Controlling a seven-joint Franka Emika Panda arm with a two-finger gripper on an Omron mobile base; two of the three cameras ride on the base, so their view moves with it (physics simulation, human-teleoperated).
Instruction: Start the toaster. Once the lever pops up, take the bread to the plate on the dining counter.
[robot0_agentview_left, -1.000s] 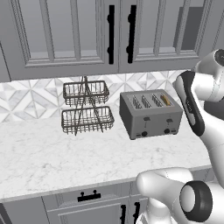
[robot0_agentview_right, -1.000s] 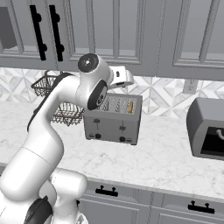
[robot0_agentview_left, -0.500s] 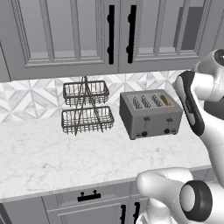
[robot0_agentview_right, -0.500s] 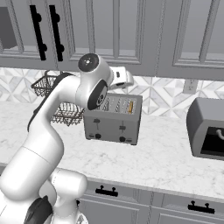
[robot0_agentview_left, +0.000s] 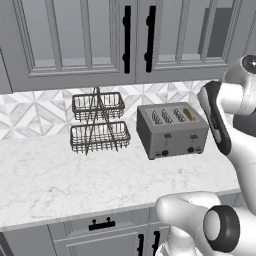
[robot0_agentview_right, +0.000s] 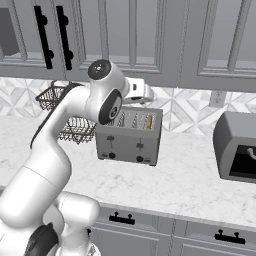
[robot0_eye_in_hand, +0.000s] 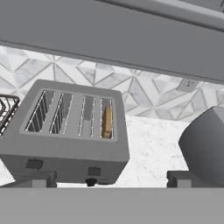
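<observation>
1. Grey metal marks the boxy four-slot toaster (robot0_agentview_left: 172, 131) standing on the white, grey-veined marble tabletop (robot0_agentview_left: 60, 175), close to the tabletop's back edge where patterned white tiles (robot0_agentview_left: 30, 112) rise behind it.
2. A small golden-brown slice of bread (robot0_eye_in_hand: 106, 122) sits upright in the toaster's rightmost slot, its top edge showing level with the slot mouth; in the left base view it glints at the same end (robot0_agentview_left: 189, 114).
3. Two small levers and two dark round knobs face forward on the toaster's front (robot0_agentview_right: 125, 147).
4. A dark two-tier wire basket rack (robot0_agentview_left: 98, 123) stands just beside the toaster on its left, near the tabletop's back edge.
5. A rounded grey appliance (robot0_agentview_right: 239, 147) sits well apart to the toaster's right on the same tabletop.
6. The white arm bends over the scene, its end effector (robot0_agentview_right: 139, 91) held above and in front of the toaster, apart from it; the hand view looks down on the slots from there.
7. The end effector's fingers are apart.
8. Grey cabinet doors with black handles (robot0_agentview_left: 136, 37) hang above.
</observation>
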